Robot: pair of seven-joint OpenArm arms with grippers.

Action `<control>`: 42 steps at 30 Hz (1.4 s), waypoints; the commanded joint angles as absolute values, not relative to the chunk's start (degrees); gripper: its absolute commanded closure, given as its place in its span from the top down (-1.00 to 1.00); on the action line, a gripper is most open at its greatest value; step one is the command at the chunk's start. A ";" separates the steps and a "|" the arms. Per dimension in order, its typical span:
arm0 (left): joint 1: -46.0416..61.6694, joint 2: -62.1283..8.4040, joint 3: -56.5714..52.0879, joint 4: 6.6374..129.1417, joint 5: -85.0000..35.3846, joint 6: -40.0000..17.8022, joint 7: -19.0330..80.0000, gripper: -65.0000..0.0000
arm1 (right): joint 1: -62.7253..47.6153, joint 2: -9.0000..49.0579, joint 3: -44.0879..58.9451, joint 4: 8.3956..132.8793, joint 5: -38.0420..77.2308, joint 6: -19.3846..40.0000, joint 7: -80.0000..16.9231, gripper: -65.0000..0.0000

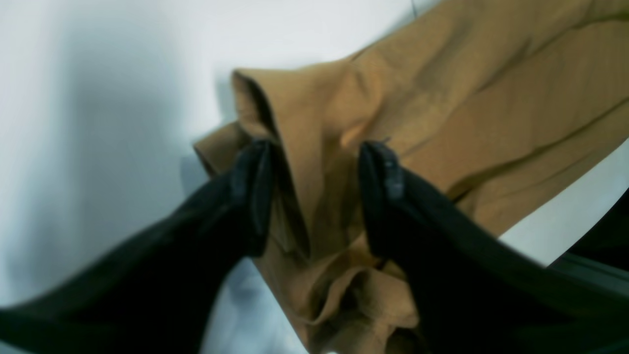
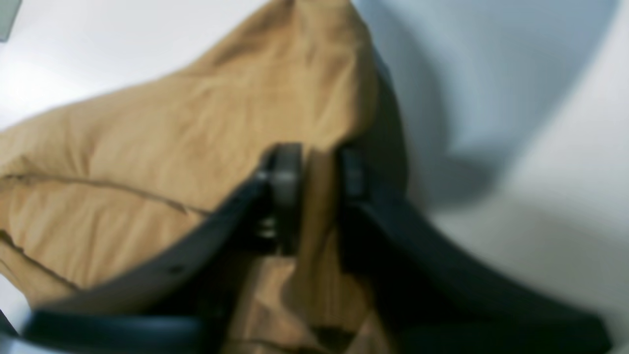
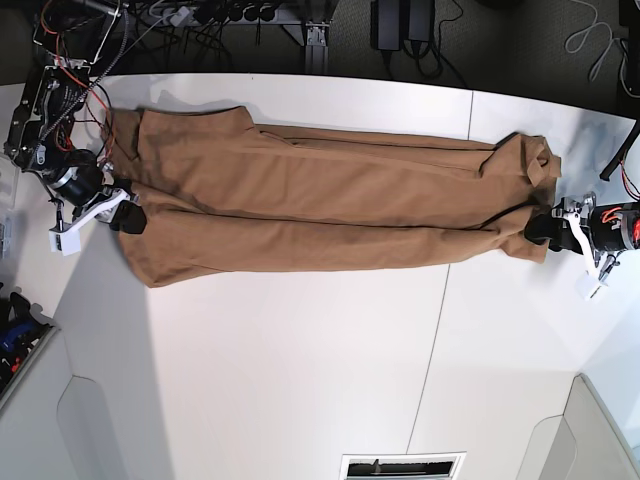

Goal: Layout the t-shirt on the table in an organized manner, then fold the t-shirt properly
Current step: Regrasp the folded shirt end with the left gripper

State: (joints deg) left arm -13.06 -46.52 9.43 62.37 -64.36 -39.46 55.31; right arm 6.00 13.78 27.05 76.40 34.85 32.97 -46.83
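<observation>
Left claw [image 1: 314, 162] wide astride t-shirt [image 3: 320, 205] edge, right claw [image 2: 314, 169] pinching opposite edge, bare table [image 3: 300, 370] nearer.

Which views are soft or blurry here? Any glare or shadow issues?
Left wrist: soft, gripper and t-shirt blurred, grey shadow on the table. Right wrist: blurrier, gripper smeared, broad shadow at right. Base: sharp, evenly lit, no glare.

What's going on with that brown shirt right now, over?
Left hand open around a fold. Right hand pinching cloth. T-shirt stretched long across table. Nothing in the way.
</observation>
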 commanded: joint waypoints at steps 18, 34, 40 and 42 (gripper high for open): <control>-4.80 -55.44 -5.45 63.11 -85.00 -40.00 66.78 0.02 | 4.89 14.46 36.10 83.20 43.13 33.19 -50.15 0.01; 11.44 -55.05 -5.50 86.85 -76.60 -40.00 63.16 -0.68 | 4.86 14.41 36.10 83.15 42.83 33.19 -50.17 -0.46; 11.64 -54.74 -5.50 86.85 -73.87 -40.00 61.52 -0.17 | 4.86 14.39 36.10 83.15 43.09 33.19 -50.17 -0.46; 11.84 -54.74 -5.50 86.85 -73.89 -40.00 61.52 -0.16 | 4.86 14.39 36.10 83.15 43.09 33.19 -50.17 -0.46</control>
